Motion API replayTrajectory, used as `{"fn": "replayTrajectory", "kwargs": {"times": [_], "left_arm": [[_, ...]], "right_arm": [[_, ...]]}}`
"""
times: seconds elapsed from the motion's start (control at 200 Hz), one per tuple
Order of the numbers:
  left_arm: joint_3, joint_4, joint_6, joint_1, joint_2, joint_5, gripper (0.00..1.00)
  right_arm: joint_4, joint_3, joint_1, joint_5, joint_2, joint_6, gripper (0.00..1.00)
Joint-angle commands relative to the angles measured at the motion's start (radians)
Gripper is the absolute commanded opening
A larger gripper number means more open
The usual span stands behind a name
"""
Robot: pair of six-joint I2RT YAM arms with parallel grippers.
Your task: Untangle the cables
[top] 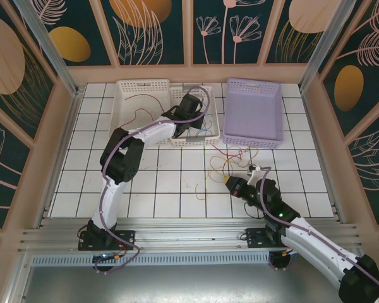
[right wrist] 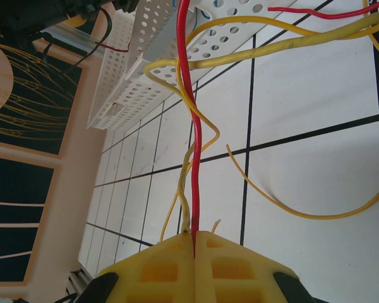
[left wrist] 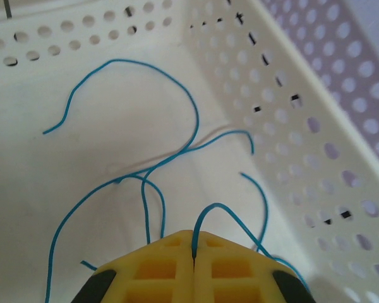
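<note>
My left gripper (left wrist: 194, 235) is down inside the white basket (left wrist: 284, 132), shut on a blue cable (left wrist: 177, 82) that loops out from between its yellow fingers; more blue strands lie on the basket floor. From above, this gripper (top: 191, 124) sits near the basket's middle. My right gripper (right wrist: 194, 235) is shut on a red cable (right wrist: 188, 95) that runs straight up toward the baskets. Yellow cables (right wrist: 271, 53) cross and curl around the red one. In the top view, the right gripper (top: 228, 183) is low over the tiles beside the loose tangle (top: 230, 158).
The white basket (top: 129, 88) has a second white basket at its left, which holds a red wire (top: 142, 104). A purple basket (top: 252, 113) stands right of it, and its perforated wall (left wrist: 366, 63) also shows past the white one. Wooden walls close in the tiled table (top: 151, 189).
</note>
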Motion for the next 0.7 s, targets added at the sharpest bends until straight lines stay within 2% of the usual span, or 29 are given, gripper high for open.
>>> {"fn": "replayTrajectory", "kwargs": {"times": [0.0, 0.05, 0.09, 0.35, 0.495, 0.611, 0.696], "left_arm": [[0.047, -0.025, 0.023, 0.012, 0.022, -0.007, 0.00], [0.046, -0.027, 0.021, 0.016, 0.023, -0.006, 0.00], [0.046, -0.028, 0.019, 0.019, 0.021, -0.001, 0.05], [0.078, -0.060, 0.031, 0.027, -0.013, 0.013, 0.40], [0.100, -0.092, 0.047, 0.028, -0.048, 0.018, 0.53], [0.096, -0.108, 0.056, 0.028, -0.093, 0.023, 0.74], [0.083, -0.117, 0.061, 0.028, -0.128, 0.023, 0.83]], "right_arm": [[0.012, -0.133, -0.008, -0.012, -0.010, -0.008, 0.00], [0.014, -0.132, -0.008, -0.015, -0.010, -0.006, 0.00], [0.014, -0.132, -0.008, -0.016, -0.011, -0.005, 0.00], [0.004, -0.122, -0.009, -0.022, -0.010, -0.007, 0.00], [-0.006, -0.111, -0.008, -0.029, -0.010, -0.004, 0.00], [-0.018, -0.101, -0.009, -0.029, -0.010, 0.000, 0.00], [-0.030, -0.094, -0.010, -0.030, -0.010, 0.001, 0.00]]}}
